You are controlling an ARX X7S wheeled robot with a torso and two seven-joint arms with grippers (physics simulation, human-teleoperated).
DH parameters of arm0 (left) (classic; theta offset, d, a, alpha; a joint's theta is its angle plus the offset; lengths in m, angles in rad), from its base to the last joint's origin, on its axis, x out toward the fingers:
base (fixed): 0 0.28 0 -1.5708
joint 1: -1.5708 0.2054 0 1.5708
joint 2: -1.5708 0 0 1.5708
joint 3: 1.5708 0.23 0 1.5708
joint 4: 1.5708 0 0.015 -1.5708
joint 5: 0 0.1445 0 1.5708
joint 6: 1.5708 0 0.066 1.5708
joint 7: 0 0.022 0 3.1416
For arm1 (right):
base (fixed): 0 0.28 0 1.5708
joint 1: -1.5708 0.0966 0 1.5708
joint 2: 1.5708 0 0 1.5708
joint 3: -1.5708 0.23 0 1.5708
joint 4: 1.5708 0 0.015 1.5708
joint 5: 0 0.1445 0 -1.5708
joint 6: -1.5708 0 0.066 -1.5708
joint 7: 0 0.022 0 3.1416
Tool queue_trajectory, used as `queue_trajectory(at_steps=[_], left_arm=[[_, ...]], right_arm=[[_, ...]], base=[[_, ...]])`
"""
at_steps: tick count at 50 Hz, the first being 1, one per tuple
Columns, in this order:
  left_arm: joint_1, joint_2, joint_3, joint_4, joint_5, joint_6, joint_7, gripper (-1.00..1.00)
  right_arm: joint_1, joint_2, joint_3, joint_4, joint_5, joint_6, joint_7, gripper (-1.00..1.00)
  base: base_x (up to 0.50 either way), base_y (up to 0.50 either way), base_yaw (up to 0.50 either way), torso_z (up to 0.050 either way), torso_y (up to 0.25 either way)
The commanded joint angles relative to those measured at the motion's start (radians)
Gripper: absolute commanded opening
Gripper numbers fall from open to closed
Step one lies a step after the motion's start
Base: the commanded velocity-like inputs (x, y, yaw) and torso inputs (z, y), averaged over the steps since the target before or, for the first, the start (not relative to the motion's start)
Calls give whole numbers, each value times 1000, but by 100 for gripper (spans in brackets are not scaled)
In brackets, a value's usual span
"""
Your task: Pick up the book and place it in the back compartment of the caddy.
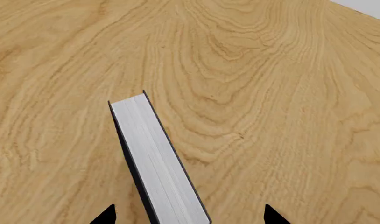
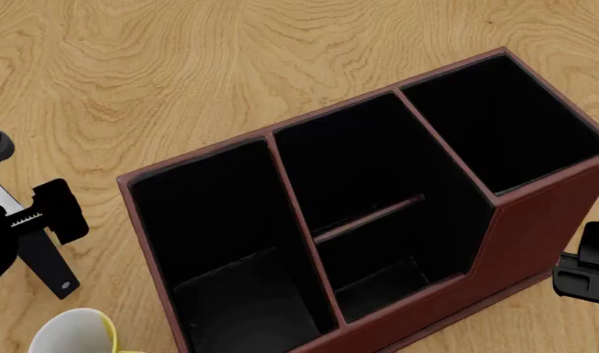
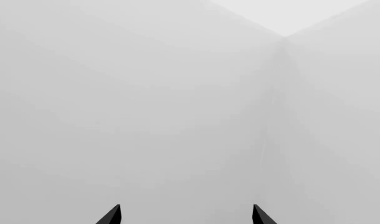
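The book (image 1: pixel 156 158), thin and black with white page edges, stands on the wooden table between the fingertips of my left gripper (image 1: pixel 188 215). The jaws are open, with a gap on each side of the book. In the head view my left gripper (image 2: pixel 29 235) sits at the far left, left of the maroon caddy (image 2: pixel 535 220). The front compartment (image 2: pixel 388 283) is the small black cell below the thin cross-divider (image 2: pixel 369 218). My right gripper (image 3: pixel 185 215) is open and holds nothing; it faces a plain grey wall. It shows at the caddy's right side (image 2: pixel 586 268).
A white-and-yellow mug (image 2: pixel 79 334) stands at the bottom left, between my left gripper and the caddy. Bare wooden table (image 2: pixel 182 73) stretches beyond the caddy. The caddy's walls rise in steps, tallest at the far right cell (image 2: pixel 505 125).
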Motion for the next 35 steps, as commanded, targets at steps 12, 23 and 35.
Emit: queue_trajectory(at_steps=[12, 23, 35], left_arm=[[-36, -4, 57, -172, 76, 118, 53, 100], [-54, -4, 79, -269, 110, 177, 82, 100], [-57, -2, 90, -313, 119, 201, 100, 100]], right_arm=[[24, 22, -20, -2, 15, 2, 15, 100], [41, 29, -37, -1, 18, 4, 22, 100], [32, 28, -25, -4, 21, 9, 23, 100]], base=[[0, 0, 0, 0, 0], [0, 0, 0, 0, 0], [0, 0, 0, 0, 0]])
